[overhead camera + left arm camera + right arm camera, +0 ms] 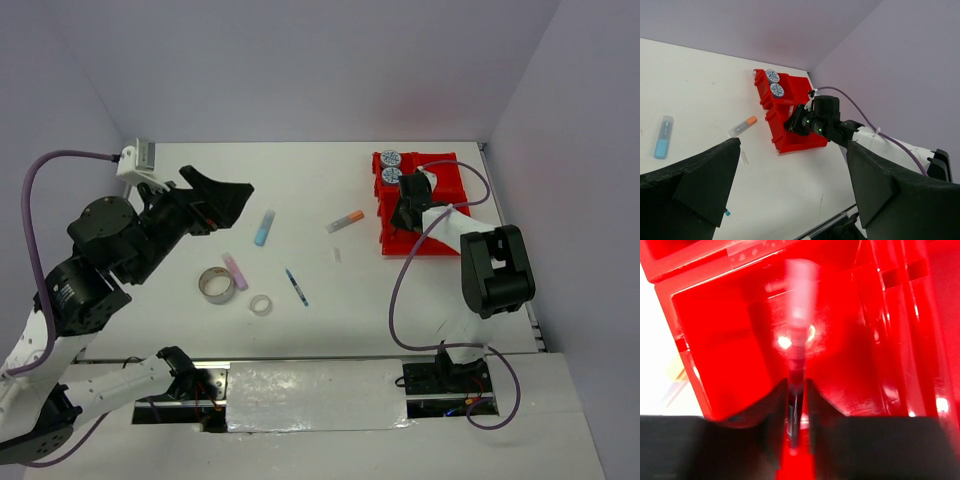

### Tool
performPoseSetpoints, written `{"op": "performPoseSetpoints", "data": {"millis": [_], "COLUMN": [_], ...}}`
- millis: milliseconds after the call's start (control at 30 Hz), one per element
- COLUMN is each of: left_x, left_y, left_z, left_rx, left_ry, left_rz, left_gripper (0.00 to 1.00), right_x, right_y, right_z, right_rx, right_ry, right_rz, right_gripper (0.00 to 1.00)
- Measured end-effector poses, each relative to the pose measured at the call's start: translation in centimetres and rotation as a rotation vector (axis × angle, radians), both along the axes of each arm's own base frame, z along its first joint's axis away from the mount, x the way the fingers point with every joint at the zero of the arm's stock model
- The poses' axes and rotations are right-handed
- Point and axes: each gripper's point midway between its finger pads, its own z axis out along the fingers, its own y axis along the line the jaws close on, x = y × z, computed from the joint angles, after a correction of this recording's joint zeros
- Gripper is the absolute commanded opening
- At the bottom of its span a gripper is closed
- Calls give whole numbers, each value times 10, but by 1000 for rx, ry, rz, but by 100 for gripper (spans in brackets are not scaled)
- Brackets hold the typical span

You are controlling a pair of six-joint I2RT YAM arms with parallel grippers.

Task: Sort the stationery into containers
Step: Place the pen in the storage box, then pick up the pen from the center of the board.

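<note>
**Top external: pen being released over the tray, left gripper spread wide**

The white table (320, 330) is seen with the red tray (398, 242) set at its far right. Two rolls (391, 158) are lodged in the tray's far-left compartment, one just beside the other.

The left gripper (235, 200) is raised above the left half of the table. In the left wrist view its fingers (700, 185) are spread fully apart and nothing is held between them.

The right gripper (408, 200) is placed over the left side of the tray, just nearer than the rolls (the near-left compartment, as far as can be judged). In the right wrist view it (796, 405) is opening around a thin pen, letting it go. The pen's far end is pointed into the red compartment and is blurred, so its colour cannot be told.

On the open table, a silver ring (216, 284) is laid flat, touched at its far-right edge by a pink stick (235, 270). A clear ring (261, 304) is found near it, to the right. A blue stick (264, 228) is placed farther back. An orange stick (346, 221) is laid near the tray's left wall, apart from it. A blue pen (296, 287) is laid between the clear ring and the tray.
</note>
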Motion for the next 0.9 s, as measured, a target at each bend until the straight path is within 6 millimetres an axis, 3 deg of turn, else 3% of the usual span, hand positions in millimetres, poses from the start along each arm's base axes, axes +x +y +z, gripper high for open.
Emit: {"op": "performPoseSetpoints", "data": {"millis": [33,133,200,333,433,567,667,733,900], "left_x": [0,6,14,31,44,54,56,57,48], "left_y": [-1,-6,-9,-11,-17,-30,-43,-51,-71], "left_z": [0,-7,-22,-74,-126,-201,-259,-293,-368], "left_rx": [4,24,49,143,236,344,400,429,530], "left_ry": [-1,15,41,135,235,399,533,620,802], "left_rz": [-4,-3,16,76,106,109,94,102,134], "left_gripper": [99,99,99,99,99,99,99,99,98], "right_x": [0,0,-1,-6,-9,-12,-16,-19,-44], "right_y": [1,2,2,1,2,10,31,51,87], "right_z": [0,0,-1,3,22,80,129,151,154], "right_rx": [3,9,7,1,7,33,54,67,81], "right_ry": [2,3,8,21,-4,-136,-251,-298,-285], "right_rz": [1,6,8,17,33,70,143,210,353], "right_gripper": [44,56,57,58,59,66,69,69,69]}}
